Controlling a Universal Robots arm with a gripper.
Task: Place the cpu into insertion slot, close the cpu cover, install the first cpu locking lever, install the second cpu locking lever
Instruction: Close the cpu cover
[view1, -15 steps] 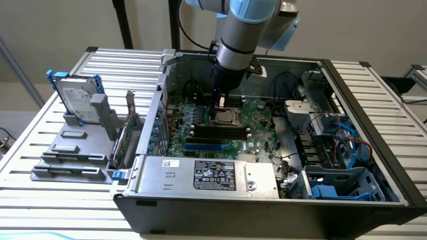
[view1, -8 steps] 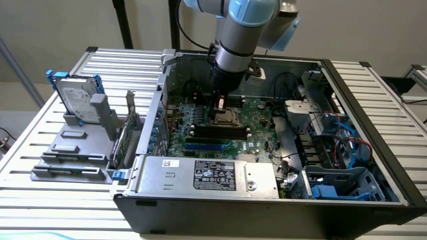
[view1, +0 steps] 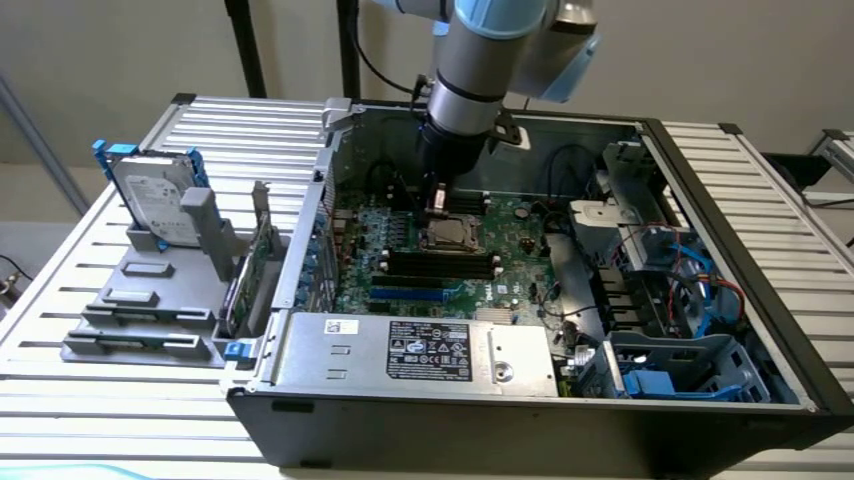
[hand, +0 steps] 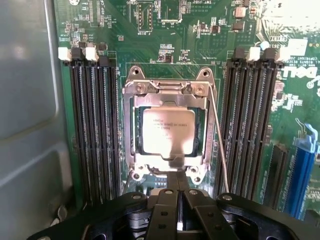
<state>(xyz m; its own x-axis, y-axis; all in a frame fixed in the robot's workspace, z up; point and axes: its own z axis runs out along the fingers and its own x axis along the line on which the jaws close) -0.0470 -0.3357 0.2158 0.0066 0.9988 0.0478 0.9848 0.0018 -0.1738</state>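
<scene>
While cpu (hand: 167, 131) is lying seated in slot (hand: 131, 175) under the lowered cover (hand: 170, 100), mid-frame in the exterior view, gripper (hand: 178, 195) is hovering just beside it, fingers (hand: 165, 210) pressed together. Wire lever (hand: 220, 145) is looking unlatched, so both levers are likely remaining.

hand (view1: 438, 205) above cpu cover (view1: 450, 236), open case (view1: 534, 432)

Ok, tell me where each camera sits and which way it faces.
Exterior view: off the arm, above the open computer case, looking down into it; the arm and claw show.
Wrist view: on the wrist, facing the cpu and cpu cover squarely; claw fingers show.
Shared: the cpu, the claw, the green motherboard.
</scene>
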